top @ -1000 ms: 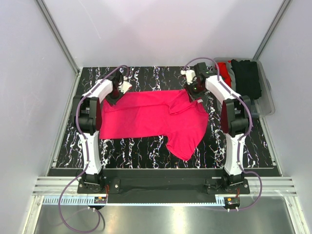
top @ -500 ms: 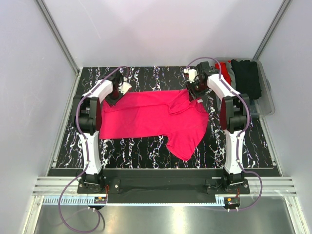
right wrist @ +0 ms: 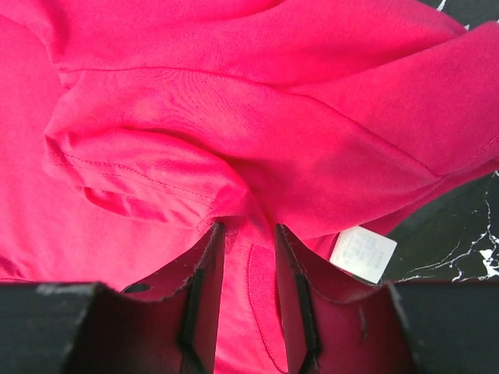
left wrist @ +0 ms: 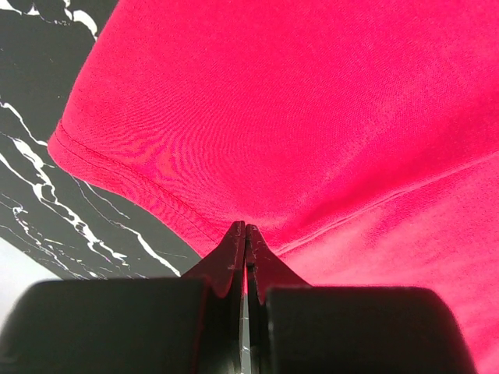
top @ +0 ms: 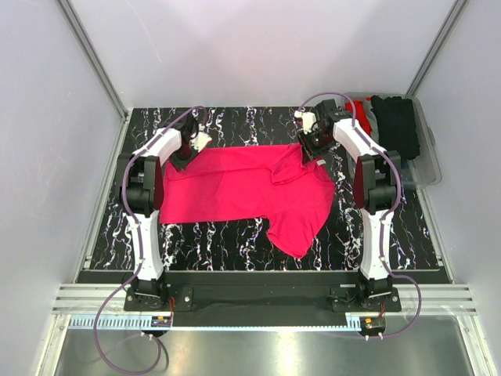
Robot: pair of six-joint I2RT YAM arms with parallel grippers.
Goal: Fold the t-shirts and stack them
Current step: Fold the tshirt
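The pinkish-red t-shirt (top: 243, 188) lies spread mid-table (top: 235, 125), one sleeve trailing toward 5 o'clock. At its 10 o'clock corner the left gripper (left wrist: 245, 234) pinches the hem, jaws pressed together. At 1 o'clock the right gripper (right wrist: 248, 234) stands parted over bunched collar folds, beside the white label (right wrist: 362, 254). A bin (top: 427, 149) at 2 o'clock holds a red shirt (top: 358, 110) and a black shirt (top: 395, 125).

No text could be read anywhere: the only marking was a small white neck label (right wrist: 363, 254) on the pinkish-red t-shirt (right wrist: 234, 117), its print too faint and blurred to make out.
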